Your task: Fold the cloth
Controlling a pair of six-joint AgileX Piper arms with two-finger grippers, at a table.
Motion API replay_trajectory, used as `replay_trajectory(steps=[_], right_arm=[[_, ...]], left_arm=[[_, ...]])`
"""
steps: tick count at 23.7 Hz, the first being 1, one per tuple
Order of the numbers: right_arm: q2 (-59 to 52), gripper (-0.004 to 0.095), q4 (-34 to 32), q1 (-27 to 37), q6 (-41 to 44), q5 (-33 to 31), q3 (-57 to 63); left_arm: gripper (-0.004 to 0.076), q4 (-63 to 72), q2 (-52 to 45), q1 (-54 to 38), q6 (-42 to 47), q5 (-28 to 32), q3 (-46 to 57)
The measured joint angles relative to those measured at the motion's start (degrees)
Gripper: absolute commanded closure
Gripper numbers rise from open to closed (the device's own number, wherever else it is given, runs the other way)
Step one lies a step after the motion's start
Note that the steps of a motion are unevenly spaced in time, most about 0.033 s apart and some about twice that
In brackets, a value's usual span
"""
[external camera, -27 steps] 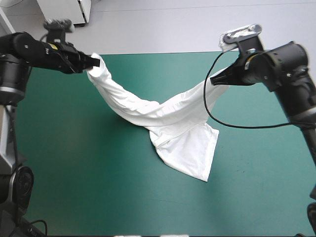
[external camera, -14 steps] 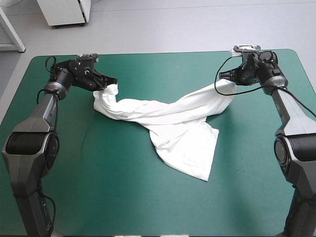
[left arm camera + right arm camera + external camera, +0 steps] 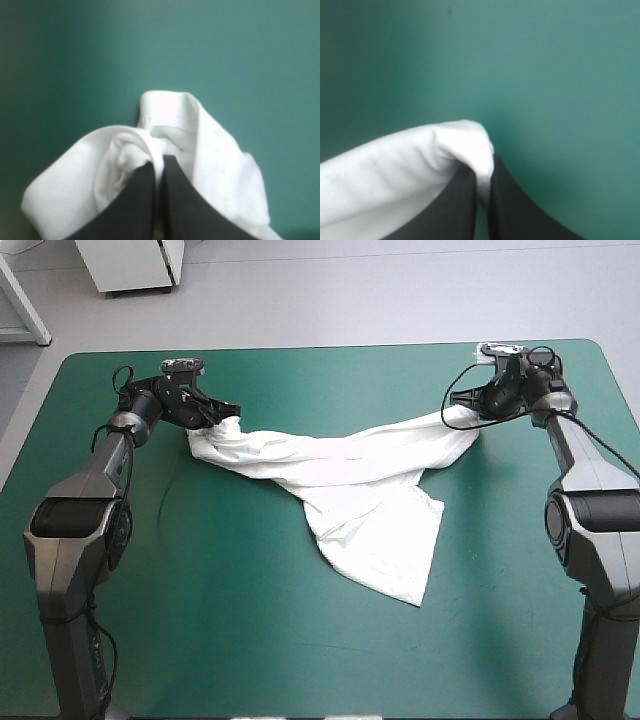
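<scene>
Holding the shirt [image 3: 345, 465] strung across the far half of the table [image 3: 200, 600].
Left gripper [image 3: 159, 162] and right gripper [image 3: 484, 172] are each clamped on one end; the shirt's long axis runs left to right between them, its tail trailing toward the near edge, where bare cover leaves room.

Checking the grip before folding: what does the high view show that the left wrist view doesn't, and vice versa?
High view only: the whole T-shirt spanning from left claw to right claw, a flap trailing toward the near edge. Left wrist view only: the black fingers nearly shut, pinching bunched cloth. Both: white cloth on the teal-green cover.
</scene>
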State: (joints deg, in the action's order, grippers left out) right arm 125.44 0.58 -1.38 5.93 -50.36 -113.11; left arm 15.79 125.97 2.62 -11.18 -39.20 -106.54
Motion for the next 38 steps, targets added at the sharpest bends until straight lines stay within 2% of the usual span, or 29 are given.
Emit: replay_trajectory(steps=[4,7,8,9,10,11,12,14,17,20,24,30,38], right_arm=[[0.5,0.0901,0.1,0.0,-0.1,-1.0,-0.1],[0.6,0.0819,0.2,0.0,-2.0,-2.8,-1.0],[0.6,0.0721,0.4,0.0,-2.5,-3.3,-1.5],[0.6,0.0666,0.5,0.0,-3.4,-4.2,-3.0],[0.6,0.0564,0.5,0.0,-3.7,-4.5,-4.0],[0.6,0.0504,0.6,0.0,-4.0,-5.2,-6.2],[0.6,0.0483,0.8,0.0,-4.2,-5.9,-8.4],[0.6,0.0482,1.4,0.1,-4.3,-7.5,-11.3],[0.6,0.0482,1.9,0.1,-4.3,-11.4,-14.2],[0.6,0.0482,2.2,0.1,-4.3,-16.8,-16.2],[0.6,0.0482,4.3,0.1,-4.3,-20.5,-18.6],[0.0,0.0489,5.8,0.1,-4.3,-21.1,-19.9],[-2.0,0.0491,7.1,0.1,-4.3,-21.1,-20.1]], left_arm=[[0.0727,-1.3,0.6,0.1,0.0,1.3,-0.4],[0.064,-1.7,0.7,0.1,-0.5,1.4,-0.9],[0.0524,-1.8,0.9,0.1,-0.7,1.4,-1.3],[0.0451,-2.0,1.2,0.1,-1.0,1.3,-2.5],[0.0295,-2.0,1.3,0.1,-1.1,1.0,-3.3],[0.0199,-2.2,1.3,0.1,-1.4,0.1,-5.3],[0.0164,-2.3,1.3,0.1,-1.5,-0.9,-7.4],[0.0157,-2.6,1.3,0.1,-1.5,-3.9,-11.5],[0.0193,-2.9,1.3,0.1,-1.5,-10.0,-17.9],[0.0239,-5.7,1.3,0.1,-2.9,-19.6,-23.4],[0.027,-9.4,1.1,0.1,-1.4,-27.3,-25.6],[0.0286,-12.3,0.2,0.1,0.1,-31.9,-25.7],[0.0286,-18.3,-0.1,0.1,6.9,-32.4,-25.7]])
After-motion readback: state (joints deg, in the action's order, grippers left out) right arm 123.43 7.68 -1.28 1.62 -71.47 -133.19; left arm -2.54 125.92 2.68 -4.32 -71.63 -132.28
